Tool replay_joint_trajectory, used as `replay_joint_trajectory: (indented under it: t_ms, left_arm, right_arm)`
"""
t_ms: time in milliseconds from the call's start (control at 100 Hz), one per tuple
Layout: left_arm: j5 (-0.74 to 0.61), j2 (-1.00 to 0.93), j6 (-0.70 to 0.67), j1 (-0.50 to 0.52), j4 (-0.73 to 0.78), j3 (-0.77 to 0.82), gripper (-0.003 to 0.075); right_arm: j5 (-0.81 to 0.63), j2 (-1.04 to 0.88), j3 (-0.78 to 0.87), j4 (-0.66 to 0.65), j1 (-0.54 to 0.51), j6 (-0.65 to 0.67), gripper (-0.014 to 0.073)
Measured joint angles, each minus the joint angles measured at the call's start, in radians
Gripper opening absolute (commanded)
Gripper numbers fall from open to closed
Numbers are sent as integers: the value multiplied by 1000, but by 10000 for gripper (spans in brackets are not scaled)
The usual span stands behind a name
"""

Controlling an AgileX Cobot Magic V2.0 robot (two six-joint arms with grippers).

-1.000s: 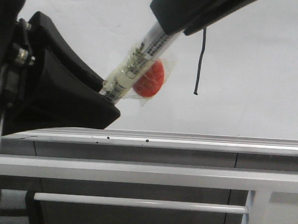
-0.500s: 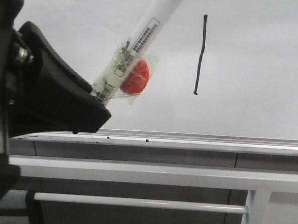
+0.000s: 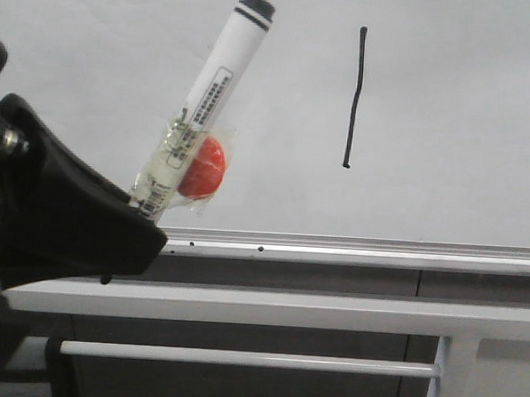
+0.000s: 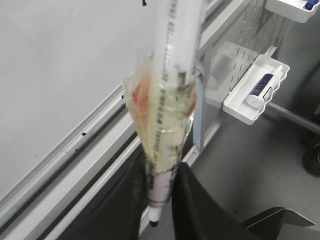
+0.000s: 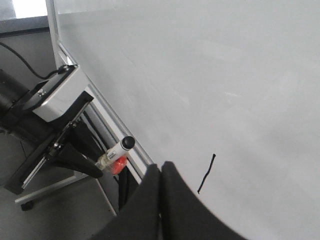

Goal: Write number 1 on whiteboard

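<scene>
The number 1 is a thin black, slightly wavy upright stroke on the whiteboard; it also shows in the right wrist view as the number 1. My left gripper is shut on the lower end of a white marker pen. The pen tilts up to the right, its black end well left of the stroke and clear of it. A red lump is taped to the pen. In the left wrist view the marker pen sits between the fingers of the left gripper. My right gripper is shut on nothing, just off the board.
A silver aluminium rail with small dark dots runs under the board, with grey bars and a tube below. A white tray holding an object hangs on a perforated panel beside the board.
The right gripper has let go of the pen's top end and left the front view. My left gripper has moved down and left with the pen, whose black end now shows.
</scene>
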Motion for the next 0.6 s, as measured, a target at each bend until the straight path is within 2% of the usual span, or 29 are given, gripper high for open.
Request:
replay_joint_trajectory:
  t_ms: [100, 170, 360, 600]
  left_arm:
    - [1, -8, -248, 0, 168, 32, -20]
    - [28, -18, -361, -14, 257, 48, -20]
    - [198, -42, -492, -130, 349, 74, -20]
    - [499, -45, -684, -325, 401, 88, -20]
  right_arm:
    - [-20, -67, 51, -26, 0, 0, -62]
    - [-47, -118, 94, -38, 0, 0, -62]
    - [-111, -245, 235, -51, 0, 4, -62]
    - [-202, -313, 411, -58, 0, 41, -62]
